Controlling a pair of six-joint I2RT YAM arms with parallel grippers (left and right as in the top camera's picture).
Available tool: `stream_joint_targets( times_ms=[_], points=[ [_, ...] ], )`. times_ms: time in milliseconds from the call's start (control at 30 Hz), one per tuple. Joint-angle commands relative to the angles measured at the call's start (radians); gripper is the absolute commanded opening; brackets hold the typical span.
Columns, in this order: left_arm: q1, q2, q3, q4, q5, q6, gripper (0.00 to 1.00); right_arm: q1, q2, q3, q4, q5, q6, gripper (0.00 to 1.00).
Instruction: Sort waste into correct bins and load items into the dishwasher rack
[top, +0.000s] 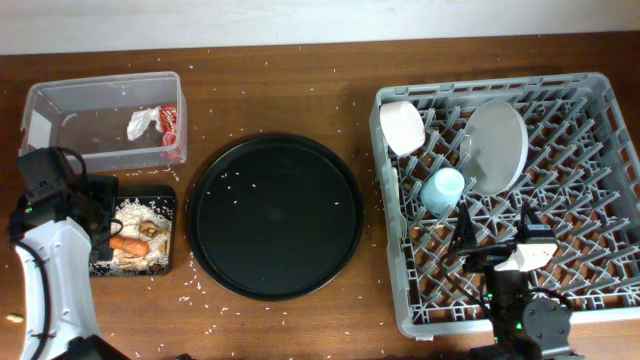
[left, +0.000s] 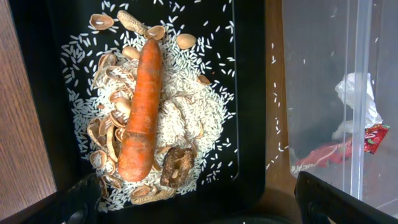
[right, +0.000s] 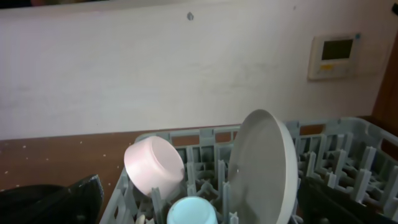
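Observation:
The orange carrot lies on pale food scraps in the shallow black tray. The crumpled tissue and red wrapper lie in the clear tub. The grey rack holds the white bowl, grey plate, light-blue cup and a white spoon. My left gripper is open and empty above the black tray. My right gripper is open and empty over the rack.
A large round black tray with a few rice grains sits in the middle of the wooden table. Loose rice grains are scattered on the table around it. A pale wall runs behind the table's far edge.

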Motion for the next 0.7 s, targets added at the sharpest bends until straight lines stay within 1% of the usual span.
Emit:
stream_joint_targets(
  times_ms=[0,133,200,267,333,367,667],
  points=[
    [0.006,-0.004,0.010,0.000,-0.004,0.006,0.99,-0.006,-0.045,-0.077,0.054,-0.012,-0.008,0.99],
    [0.006,-0.004,0.010,0.000,-0.004,0.006,0.99,-0.006,-0.085,-0.175,0.156,-0.012,-0.007,0.98],
    [0.006,-0.004,0.010,0.000,-0.004,0.006,0.99,-0.005,-0.085,-0.175,0.150,-0.011,-0.008,0.98],
    [0.006,-0.004,0.010,0.000,-0.004,0.006,0.99,-0.005,-0.085,-0.175,0.121,-0.011,-0.008,0.98],
    [0.006,-0.004,0.010,0.000,-0.004,0.006,0.99,-0.005,-0.085,-0.175,-0.004,-0.013,-0.007,0.99],
    [0.006,-0.004,0.010,0.000,-0.004,0.006,0.99,-0.005,-0.085,-0.175,-0.017,-0.024,-0.008,0.98],
    [0.006,-0.004,0.010,0.000,-0.004,0.006,0.99,-0.005,-0.085,-0.175,-0.018,-0.046,-0.008,0.99]
  ],
)
